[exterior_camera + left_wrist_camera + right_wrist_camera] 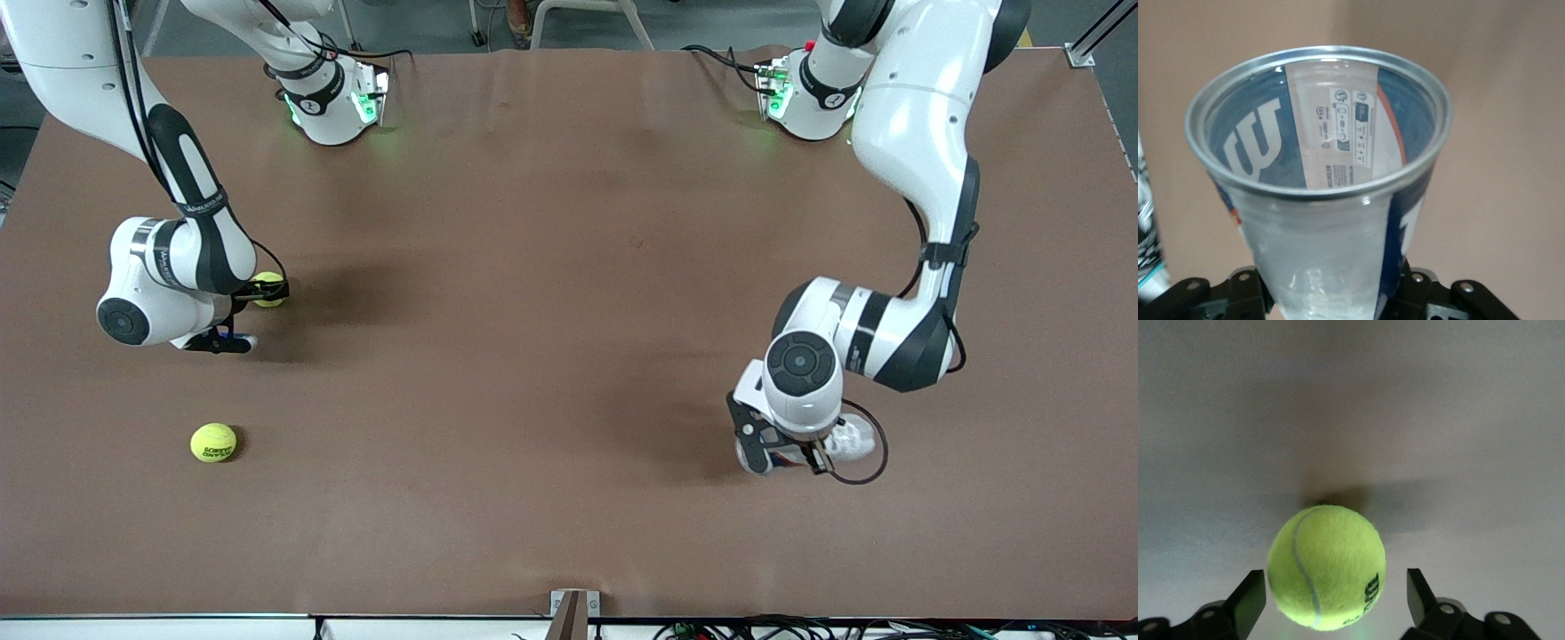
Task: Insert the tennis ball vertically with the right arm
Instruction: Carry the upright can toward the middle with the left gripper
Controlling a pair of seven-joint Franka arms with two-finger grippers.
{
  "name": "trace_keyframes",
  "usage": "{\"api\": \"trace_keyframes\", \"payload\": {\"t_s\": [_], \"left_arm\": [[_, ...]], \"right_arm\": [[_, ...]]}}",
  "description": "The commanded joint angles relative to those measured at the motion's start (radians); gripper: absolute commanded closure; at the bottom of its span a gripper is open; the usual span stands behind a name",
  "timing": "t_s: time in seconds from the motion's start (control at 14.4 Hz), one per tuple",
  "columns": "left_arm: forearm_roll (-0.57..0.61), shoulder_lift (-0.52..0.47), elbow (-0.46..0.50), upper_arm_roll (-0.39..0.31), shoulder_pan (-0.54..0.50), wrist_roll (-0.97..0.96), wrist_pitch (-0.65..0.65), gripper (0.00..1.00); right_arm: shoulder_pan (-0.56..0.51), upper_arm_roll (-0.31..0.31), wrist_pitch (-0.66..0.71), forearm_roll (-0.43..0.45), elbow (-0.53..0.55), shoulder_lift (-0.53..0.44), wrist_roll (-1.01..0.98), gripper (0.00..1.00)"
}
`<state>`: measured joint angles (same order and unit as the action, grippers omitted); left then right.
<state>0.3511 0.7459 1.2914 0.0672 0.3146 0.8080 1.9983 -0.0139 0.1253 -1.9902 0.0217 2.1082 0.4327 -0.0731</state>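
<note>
At the right arm's end of the brown table (551,293), the right gripper (1336,595) is down low with its jaws spread wide. A tennis ball (1327,567) lies on the table between the two fingers (1246,600), with a gap on each side, so neither pad seems to touch it. A second tennis ball (213,442) lies loose nearer the front camera, well apart. Toward the left arm's end, the left gripper (1338,293) is closed on a clear plastic ball can (1318,200), its open mouth toward the wrist camera.
</note>
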Motion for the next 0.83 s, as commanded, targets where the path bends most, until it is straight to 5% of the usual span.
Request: {"api": "trace_keyframes", "payload": {"t_s": [0.0,0.28,0.56,0.76], "left_arm": [[-0.186,-0.045,0.032,0.037,-0.025,0.057,-0.022,0.39],[-0.426,-0.04,0.029,0.062,-0.031,0.088,0.0,0.35],[-0.462,-0.045,0.058,0.152,-0.032,0.095,0.08,0.34],[-0.46,-0.046,0.13,0.322,-0.1,0.097,0.254,0.34]], "right_arm": [[-0.012,-0.007,-0.009,-0.013,0.007,0.003,-0.014,0.25],[-0.012,-0.007,-0.001,-0.052,0.0,0.004,-0.013,0.55],[-0.014,-0.007,0.028,-0.066,-0.037,-0.002,-0.013,0.65],[-0.006,-0.007,0.237,-0.071,-0.222,-0.009,-0.016,0.65]]}}
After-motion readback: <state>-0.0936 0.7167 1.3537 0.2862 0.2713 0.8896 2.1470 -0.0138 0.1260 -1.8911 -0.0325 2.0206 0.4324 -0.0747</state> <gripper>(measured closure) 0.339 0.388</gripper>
